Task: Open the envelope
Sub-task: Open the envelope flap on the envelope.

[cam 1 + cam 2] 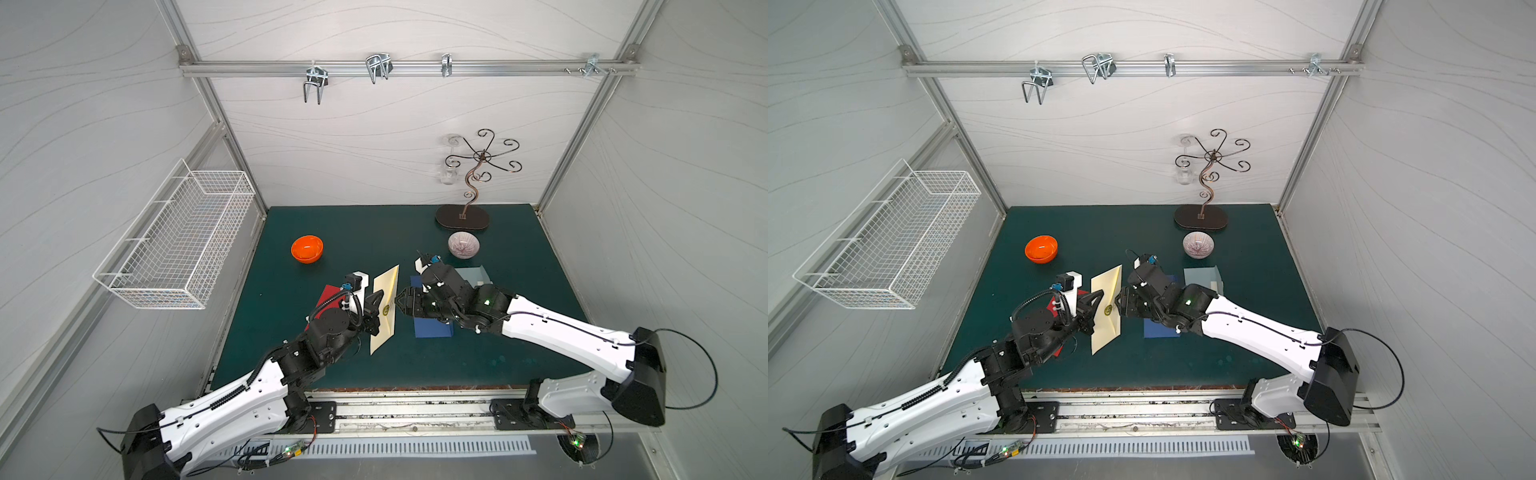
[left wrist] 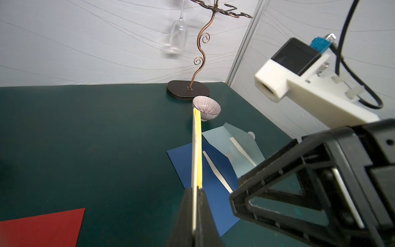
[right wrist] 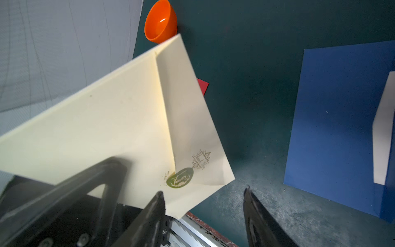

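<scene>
Left jaws are clamped shut on the cream paper envelope (image 1: 383, 291), holding it on edge above the dark green tabletop (image 1: 498, 353). Right jaws stand half open, empty, beside its round green seal (image 3: 179, 178). Farther back sits an orange plastic bowl (image 1: 307, 248).

Left arm (image 1: 232, 399) and right arm (image 1: 561, 332) reach inward, left claw (image 2: 196, 192) pinched tight, right claw (image 3: 203, 191) parted, facing it
</scene>
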Action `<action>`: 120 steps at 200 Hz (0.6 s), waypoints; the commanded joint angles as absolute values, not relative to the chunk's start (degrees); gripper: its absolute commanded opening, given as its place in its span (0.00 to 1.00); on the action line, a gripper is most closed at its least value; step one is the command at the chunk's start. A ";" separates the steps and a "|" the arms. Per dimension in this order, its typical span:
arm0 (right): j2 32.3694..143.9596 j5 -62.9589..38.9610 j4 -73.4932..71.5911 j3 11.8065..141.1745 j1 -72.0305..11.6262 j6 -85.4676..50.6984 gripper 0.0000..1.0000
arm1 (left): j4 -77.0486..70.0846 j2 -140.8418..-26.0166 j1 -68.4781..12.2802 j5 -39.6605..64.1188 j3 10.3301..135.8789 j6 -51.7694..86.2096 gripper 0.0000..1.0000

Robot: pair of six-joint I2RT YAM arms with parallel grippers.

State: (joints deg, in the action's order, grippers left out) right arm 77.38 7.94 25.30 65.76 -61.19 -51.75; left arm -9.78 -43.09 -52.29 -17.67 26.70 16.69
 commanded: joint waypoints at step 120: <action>86.27 10.58 33.15 73.92 -62.14 -59.00 0.59 | -13.43 -42.46 -52.52 -14.25 25.91 18.46 0.00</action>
State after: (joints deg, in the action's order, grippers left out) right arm 85.03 9.15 29.80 72.36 -61.56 -57.95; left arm -10.48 -43.18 -52.29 -15.35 25.56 18.46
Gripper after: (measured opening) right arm 0.587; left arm 0.056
